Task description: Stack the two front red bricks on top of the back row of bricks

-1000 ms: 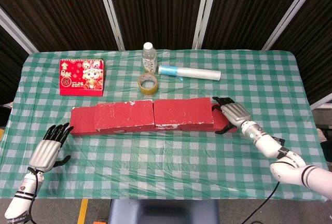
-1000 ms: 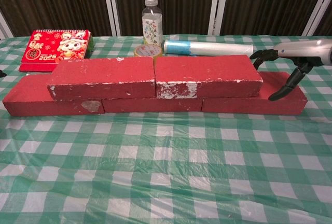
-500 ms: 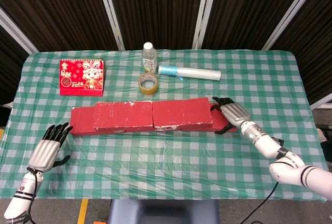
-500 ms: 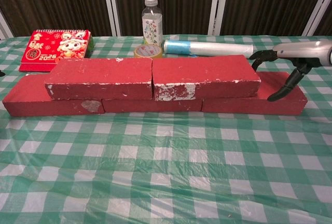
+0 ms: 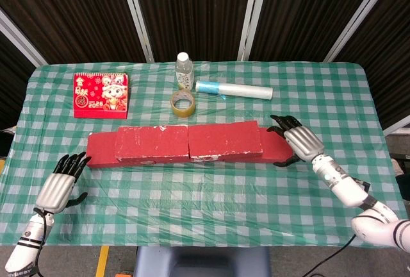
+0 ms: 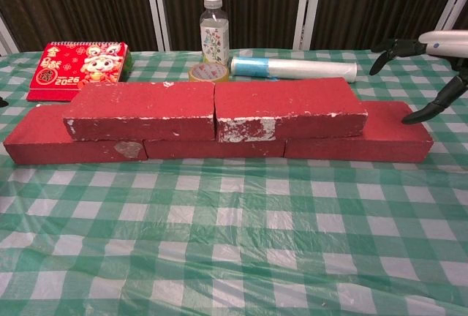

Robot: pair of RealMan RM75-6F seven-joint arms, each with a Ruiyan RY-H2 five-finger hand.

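while the right hand [image 5: 300, 141] hovers open and empty, stacked bricks [image 5: 189, 140] lie just left.

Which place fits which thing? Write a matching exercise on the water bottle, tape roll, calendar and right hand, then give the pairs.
Things:
1. water bottle
2. tape roll
3. calendar
4. right hand

Places:
A. far left of the table, behind the bricks
B. off the right end of the brick stack
C. back centre, standing upright
D. lying flat, just in front of the bottle

Pairs: 1-C, 2-D, 3-A, 4-B
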